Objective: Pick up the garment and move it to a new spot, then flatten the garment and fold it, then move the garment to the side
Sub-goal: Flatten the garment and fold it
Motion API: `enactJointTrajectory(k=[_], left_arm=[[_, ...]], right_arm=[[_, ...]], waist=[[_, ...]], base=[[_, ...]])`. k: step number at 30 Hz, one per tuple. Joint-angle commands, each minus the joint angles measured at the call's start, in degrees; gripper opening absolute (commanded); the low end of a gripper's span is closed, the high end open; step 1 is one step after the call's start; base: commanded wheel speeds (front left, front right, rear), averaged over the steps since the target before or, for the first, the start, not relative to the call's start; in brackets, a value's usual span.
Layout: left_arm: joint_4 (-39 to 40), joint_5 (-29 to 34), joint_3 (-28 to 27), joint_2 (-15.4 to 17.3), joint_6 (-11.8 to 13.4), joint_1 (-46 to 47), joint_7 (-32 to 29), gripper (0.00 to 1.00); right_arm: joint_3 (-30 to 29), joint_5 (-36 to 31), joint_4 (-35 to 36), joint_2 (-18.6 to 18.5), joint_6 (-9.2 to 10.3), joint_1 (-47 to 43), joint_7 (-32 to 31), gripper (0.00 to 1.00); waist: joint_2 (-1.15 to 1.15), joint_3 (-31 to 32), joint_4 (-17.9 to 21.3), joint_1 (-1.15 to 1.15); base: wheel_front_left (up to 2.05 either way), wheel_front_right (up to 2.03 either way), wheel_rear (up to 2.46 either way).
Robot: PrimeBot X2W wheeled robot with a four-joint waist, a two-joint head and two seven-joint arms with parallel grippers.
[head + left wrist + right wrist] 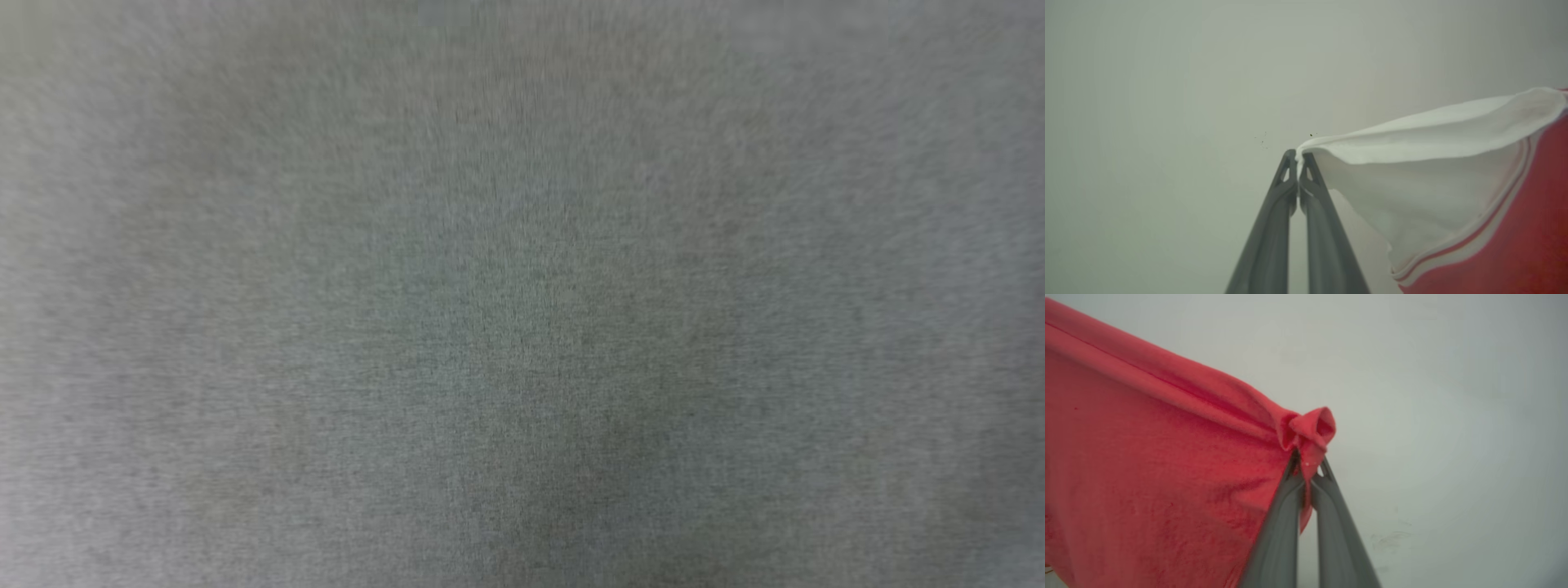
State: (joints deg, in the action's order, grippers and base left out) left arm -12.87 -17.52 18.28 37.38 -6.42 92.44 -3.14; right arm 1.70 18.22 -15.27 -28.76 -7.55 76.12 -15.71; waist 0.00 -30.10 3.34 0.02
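The red sports-jersey garment (pixel 1527 228), white-sleeved with red-and-white striped trim, is held at two points against a plain pale background (pixel 1167 81). The white sleeve's edge is pinched by the left gripper (pixel 1298 157), long dark fingers pressed together. A bunched red corner is clamped by the right gripper (pixel 1308 465), fingers likewise closed tight. In the head view, a blurred grey textured surface (pixel 522 294) is seen.

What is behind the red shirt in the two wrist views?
Beside the garment, a plain pale grey surface shows; what lies directly behind the cloth is covered. The left hand pinches its white sleeve, the right hand a red corner.
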Motion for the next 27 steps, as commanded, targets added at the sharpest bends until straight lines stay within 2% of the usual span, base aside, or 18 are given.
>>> enactJointTrajectory(k=[1, 7, 14, 20, 27], left_arm=[[-2.57, 1.17, 0.52, -0.40, 0.16, 3.58, 1.48, 0.00], [-15.66, 4.37, 3.40, -4.18, -0.23, 15.91, 8.47, 0.00], [-27.04, 4.50, 5.94, -8.60, -0.54, 19.47, 15.31, 0.00], [-30.15, 2.38, 7.04, -12.04, -0.84, 11.67, 18.06, 0.00], [-25.21, -0.01, 7.61, -13.91, -0.91, -6.83, 18.43, 0.00]], right_arm=[[-0.15, -1.17, -2.96, 0.44, 0.13, 3.12, 1.47, 0.00], [1.10, -6.00, -15.49, 3.20, 0.13, 14.21, 9.15, 0.00], [3.10, -9.33, -27.09, 6.18, 0.13, 18.96, 17.97, 0.00], [5.22, -8.70, -34.60, 8.33, 0.12, 14.59, 24.62, 0.00], [8.92, -5.25, -39.56, 9.50, 0.12, 3.42, 28.98, 0.00]], waist=[[0.00, -4.39, 0.04, -0.02], [0.00, -9.09, -0.06, -0.02], [0.00, -12.19, -1.28, -0.02], [0.00, -11.35, -2.44, -0.02], [0.00, -4.89, -3.45, -0.02]], base=[[0.00, 0.00, 0.00], [0.00, 0.00, 0.00], [0.00, 0.00, 0.00], [0.00, 0.00, 0.00], [0.00, 0.00, 0.00]])
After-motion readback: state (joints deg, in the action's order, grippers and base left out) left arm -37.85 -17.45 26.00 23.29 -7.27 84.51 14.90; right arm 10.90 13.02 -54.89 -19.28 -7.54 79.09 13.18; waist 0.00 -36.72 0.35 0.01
